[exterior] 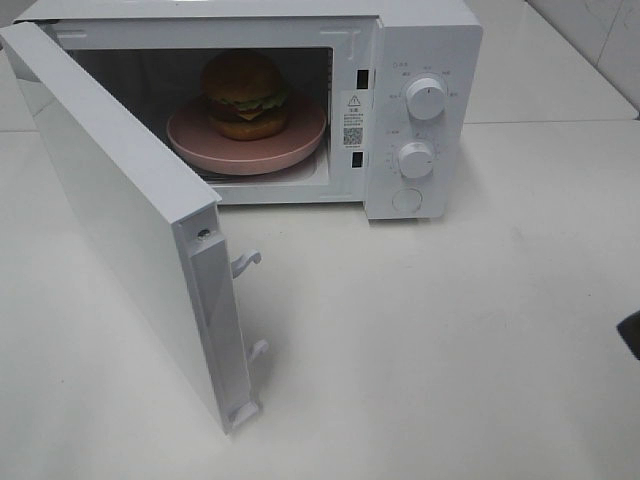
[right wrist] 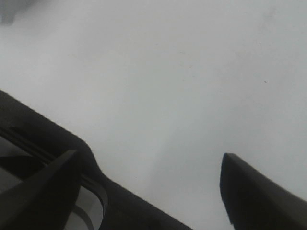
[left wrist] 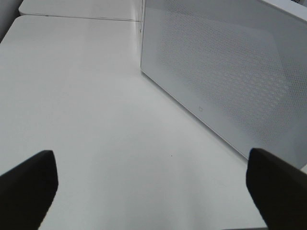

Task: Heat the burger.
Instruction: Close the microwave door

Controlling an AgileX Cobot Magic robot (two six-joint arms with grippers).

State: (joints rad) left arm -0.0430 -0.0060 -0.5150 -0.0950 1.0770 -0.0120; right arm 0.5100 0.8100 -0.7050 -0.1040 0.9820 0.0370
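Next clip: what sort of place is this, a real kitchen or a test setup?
Probably a staged kitchen-style test bench rather than a home kitchen: a white countertop microwave stands with its door open on a plain white table, and inside it a glossy golden-bun burger sits on a round pink plate.

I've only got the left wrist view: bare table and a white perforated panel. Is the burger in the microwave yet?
Observer: Yes. The burger sits on a pink plate inside the microwave.
Operator: Is the door shut?
Observer: No. It stands wide open, angled out toward the left of the high view.
Operator: What about the right gripper?
Observer: It is open and empty, over bare table.
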